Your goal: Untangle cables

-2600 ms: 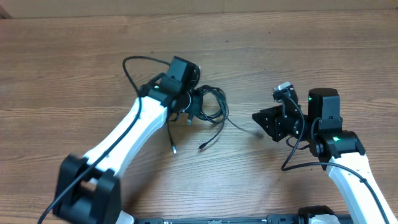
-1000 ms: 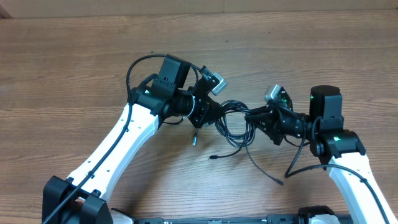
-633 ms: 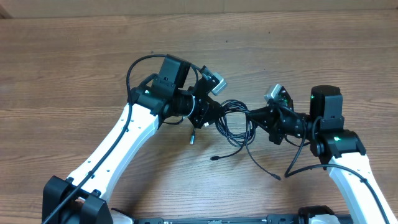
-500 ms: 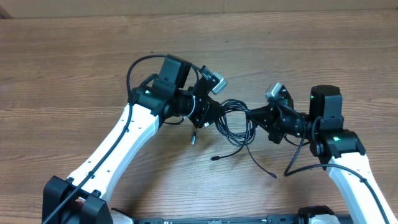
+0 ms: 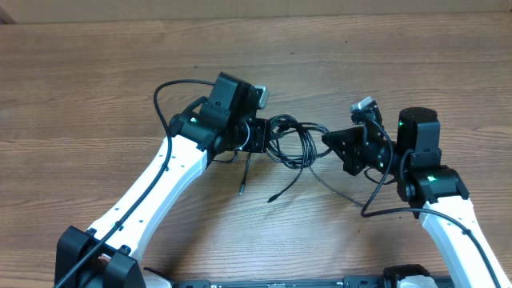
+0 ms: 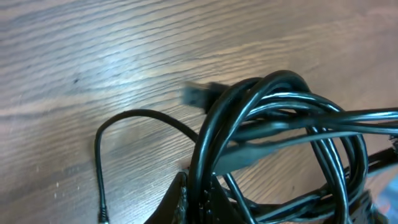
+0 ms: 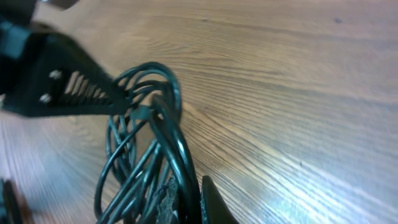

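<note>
**A:** Location of the cables?

**B:** Middle of the counter, strung between the two arms. Thin black cords, bunched into several overlapping loops. The bundle lies just right of the left arm's tip and just left of the right arm's tip.

**A:** Left pincer?

**B:** Clamped narrow on the left side of the bundle. The left wrist view shows glossy loops rising straight out from between its fingers and fanning off to the right.

**A:** Right pincer?

**B:** Also closed tight, gripping a strand at the right edge of the loops. In the right wrist view, one thick strand drops between its fingers at the near edge. The rest of the coil spreads away toward the far left, where it meets the other arm's black finger.

**A:** Any loose ends?

**B:** Two plug ends trail toward the near side. One hangs below the left arm's tip, and the other sits a little to its right, on a longer curved cord. A faint strand also runs near-right toward the right arm. The left wrist view shows one thin cord hanging in the air in an arc.

**A:** Do the loops touch the wood?

**B:** The observer cannot tell for the lowest loops.
</note>
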Robot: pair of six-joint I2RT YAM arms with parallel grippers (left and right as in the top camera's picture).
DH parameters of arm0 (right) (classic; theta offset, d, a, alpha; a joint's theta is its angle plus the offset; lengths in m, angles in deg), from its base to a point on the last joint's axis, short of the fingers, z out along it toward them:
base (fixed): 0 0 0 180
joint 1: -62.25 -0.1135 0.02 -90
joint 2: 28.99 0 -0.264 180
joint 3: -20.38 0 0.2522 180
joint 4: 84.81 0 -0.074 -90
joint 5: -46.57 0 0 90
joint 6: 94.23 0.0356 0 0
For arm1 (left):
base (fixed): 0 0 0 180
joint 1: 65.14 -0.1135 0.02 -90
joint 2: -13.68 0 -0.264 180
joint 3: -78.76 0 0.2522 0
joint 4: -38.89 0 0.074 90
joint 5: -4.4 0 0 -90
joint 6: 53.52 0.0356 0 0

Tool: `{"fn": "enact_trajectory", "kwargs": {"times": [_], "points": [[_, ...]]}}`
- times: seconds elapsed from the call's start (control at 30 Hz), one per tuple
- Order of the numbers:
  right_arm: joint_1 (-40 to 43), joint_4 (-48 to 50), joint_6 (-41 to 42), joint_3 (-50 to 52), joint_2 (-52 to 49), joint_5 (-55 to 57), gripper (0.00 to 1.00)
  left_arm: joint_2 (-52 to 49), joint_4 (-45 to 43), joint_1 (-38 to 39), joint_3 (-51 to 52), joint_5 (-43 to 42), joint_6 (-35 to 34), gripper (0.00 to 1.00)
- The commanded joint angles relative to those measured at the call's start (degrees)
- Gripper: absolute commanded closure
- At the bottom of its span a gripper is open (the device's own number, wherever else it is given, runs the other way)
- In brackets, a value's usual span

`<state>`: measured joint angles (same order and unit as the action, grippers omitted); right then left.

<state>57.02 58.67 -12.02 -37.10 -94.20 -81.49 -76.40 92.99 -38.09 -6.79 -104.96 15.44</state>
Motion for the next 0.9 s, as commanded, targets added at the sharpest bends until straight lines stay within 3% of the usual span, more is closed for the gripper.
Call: {"fn": "enact_trajectory", "kwargs": {"times": [0.0,0.2,0.53,0.57,0.67,0.73,0.87], "points": [[0.5,0.0,11.8,-1.4,0.2,11.3,0.96,1.2,1.2,-0.8,-1.3,9.8,-7.5,0.96],[0.5,-0.7,25.4,-1.4,0.2,16.9,0.96,1.2,3.1,-0.8,-1.3,14.4,-13.6,0.96],[0.5,-1.7,32.0,-1.4,0.1,18.1,0.95,1.2,3.1,-0.8,-1.3,15.0,-15.4,0.96],[0.5,-1.8,32.0,-1.4,0.1,18.1,0.91,1.2,3.1,-0.8,-1.3,15.1,-15.3,0.96],[0.5,-1.9,32.0,-1.4,0.1,18.1,0.59,1.2,2.9,-0.8,-1.3,14.8,-14.1,0.96],[0.5,-2.2,32.0,-1.4,0.1,18.1,0.43,1.2,2.7,-0.8,-1.3,14.5,-12.2,0.96],[0.5,-2.8,31.8,-1.4,0.1,18.1,0.29,1.2,0.7,-0.8,-1.3,8.8,-5.7,0.96]]}}
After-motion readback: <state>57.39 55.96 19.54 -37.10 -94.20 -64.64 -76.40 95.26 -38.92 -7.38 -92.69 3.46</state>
